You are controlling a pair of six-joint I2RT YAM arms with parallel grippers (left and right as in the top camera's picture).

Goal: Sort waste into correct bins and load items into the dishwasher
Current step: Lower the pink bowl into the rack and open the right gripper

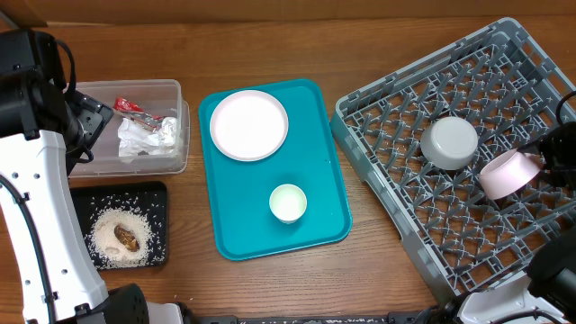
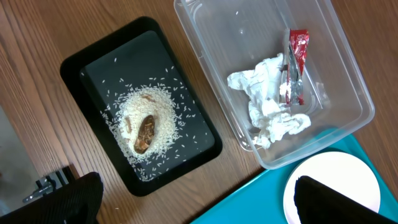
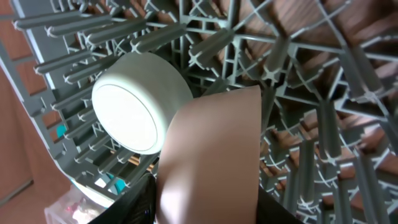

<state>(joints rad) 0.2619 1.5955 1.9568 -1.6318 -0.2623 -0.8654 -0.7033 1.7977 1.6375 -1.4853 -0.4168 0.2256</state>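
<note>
**Seating the pink bowl beside its grey neighbour**

My worry is the pink bowl toppling once it is let go. It is tipped on its side among the pegs of the dish rack, near the right wall. If no peg catches its rim, I judge it could roll against the grey-white bowl just beside it, or drop flat. The right gripper has a finger on either side of the bowl's wall. Whether they are pinching it or merely flanking it I cannot tell. Pulling away at an angle could drag the bowl along. The left gripper hangs wide open and empty above the black tray and clear tub. The bowl itself is round, smooth and pale pink, with nothing visible inside.
</note>
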